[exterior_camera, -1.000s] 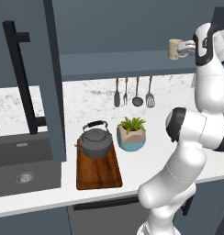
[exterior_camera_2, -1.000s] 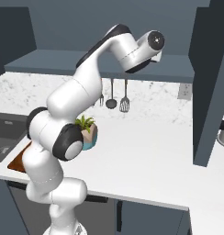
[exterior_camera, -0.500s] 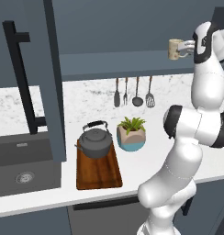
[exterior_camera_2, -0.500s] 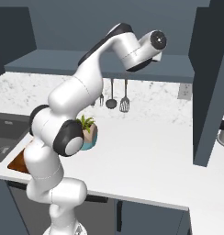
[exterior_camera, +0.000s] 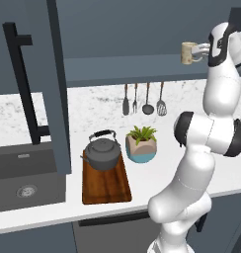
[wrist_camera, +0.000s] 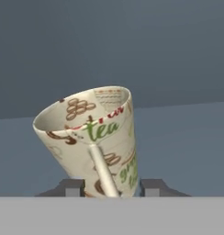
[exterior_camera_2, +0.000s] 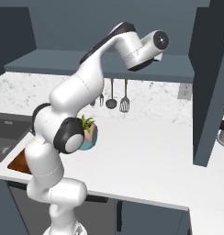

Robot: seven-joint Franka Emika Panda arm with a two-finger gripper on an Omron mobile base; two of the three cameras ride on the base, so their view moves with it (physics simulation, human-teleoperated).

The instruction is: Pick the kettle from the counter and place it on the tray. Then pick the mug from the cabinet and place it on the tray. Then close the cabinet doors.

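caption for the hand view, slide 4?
Claw straddling the tilted mug on the cabinet shelf, fingertips at either side.

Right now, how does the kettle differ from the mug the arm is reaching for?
The kettle is dark grey metal; the mug is cream with printed writing. The kettle is plainly bigger than the mug. The kettle sits low on the wooden tray; the mug is up at the cabinet shelf, between the jaws, and looks tilted in the hand view. Both have a handle.
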